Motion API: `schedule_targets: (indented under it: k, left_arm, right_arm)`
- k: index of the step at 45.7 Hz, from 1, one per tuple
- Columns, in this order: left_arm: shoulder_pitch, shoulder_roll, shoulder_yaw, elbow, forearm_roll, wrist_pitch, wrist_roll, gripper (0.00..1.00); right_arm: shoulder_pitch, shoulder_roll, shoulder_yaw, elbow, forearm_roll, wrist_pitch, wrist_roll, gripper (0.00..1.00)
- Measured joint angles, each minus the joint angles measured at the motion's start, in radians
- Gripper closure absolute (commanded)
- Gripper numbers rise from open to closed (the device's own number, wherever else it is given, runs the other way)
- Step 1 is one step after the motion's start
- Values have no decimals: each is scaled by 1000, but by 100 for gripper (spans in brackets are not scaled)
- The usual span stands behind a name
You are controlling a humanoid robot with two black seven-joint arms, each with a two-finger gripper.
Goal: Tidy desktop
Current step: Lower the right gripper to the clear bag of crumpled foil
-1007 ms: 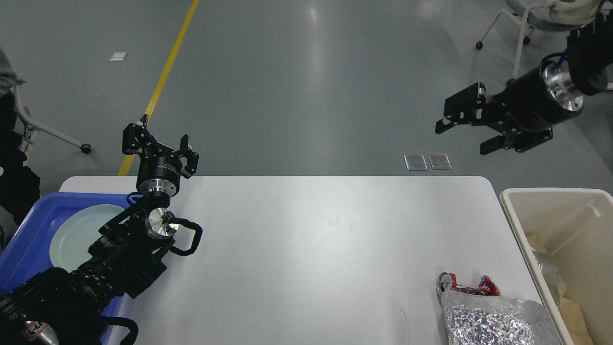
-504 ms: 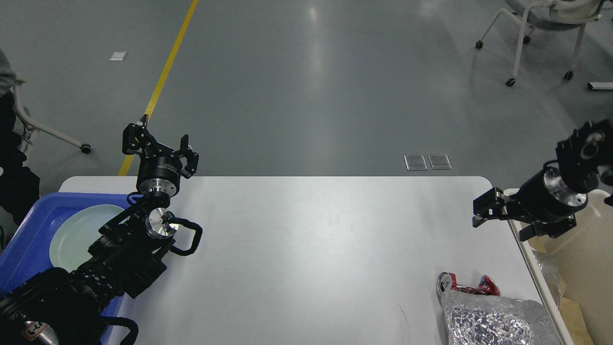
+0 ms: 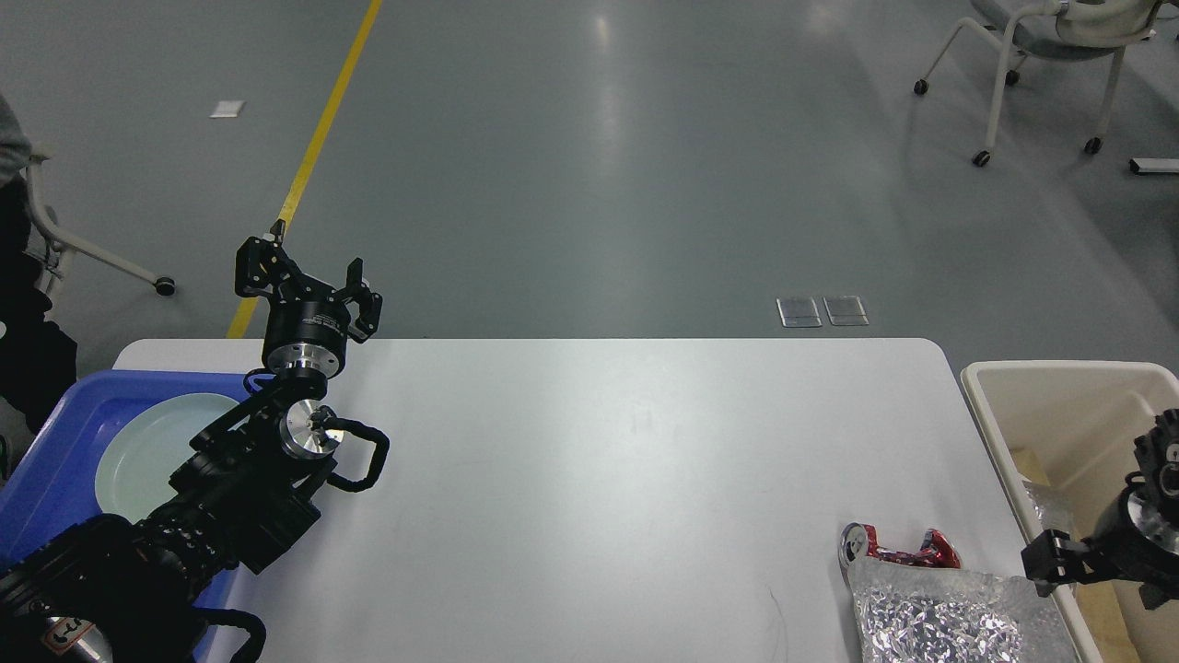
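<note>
The white desktop (image 3: 589, 479) fills the middle of the head view. Near its front right corner lies a crumpled silver foil bag (image 3: 939, 622) with a crushed red and silver piece (image 3: 898, 551) at its top edge. My right gripper (image 3: 1078, 591) hangs low over the bin's left rim, just right of the foil bag, open and holding nothing; its lower finger is partly cut off. My left gripper (image 3: 309, 276) stands raised over the desktop's far left edge, open and empty.
A blue tray (image 3: 55, 442) with a pale green plate (image 3: 147, 456) sits at the left edge under my left arm. A cream bin (image 3: 1059, 387) holding cardboard and foil scraps stands right of the desktop. Chairs stand on the grey floor beyond.
My right arm has swung down from high at the far right to low beside the foil bag, over the bin's rim. The left arm has not moved.
</note>
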Motion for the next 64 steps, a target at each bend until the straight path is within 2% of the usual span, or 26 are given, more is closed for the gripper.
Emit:
schedule_targets:
  k: [10, 16, 24, 29, 39, 45, 52, 58, 64]
  left_arm:
    - [0, 0, 0, 0, 0, 0, 0, 0]
    - [0, 0, 0, 0, 0, 0, 0, 0]
    - [0, 0, 0, 0, 0, 0, 0, 0]
    - [0, 0, 0, 0, 0, 0, 0, 0]
    - [0, 0, 0, 0, 0, 0, 0, 0]
    - [0, 0, 0, 0, 0, 0, 0, 0]
    - [0, 0, 0, 0, 0, 0, 0, 0]
    - [0, 0, 0, 0, 0, 0, 0, 0]
    - [0, 0, 0, 0, 0, 0, 0, 0]
  right_arm:
    - [-21, -41, 2, 104, -20, -1, 0, 4]
    - [-46, -41, 7, 111, -21, -14, 0, 6]
    - [-98, -38, 10, 102, -21, -52, 4, 14]
    - [-138, -33, 10, 81, -20, -89, 5, 23]
    - [-177, -13, 29, 67, -12, -127, 11, 47]
    - [-178, -12, 54, 74, -1, -127, 41, 63]
    - [-180, -12, 58, 75, 18, -126, 58, 76]
    - [-183, -12, 59, 75, 27, -126, 59, 86]
    - [-184, -13, 59, 75, 34, -126, 62, 88]
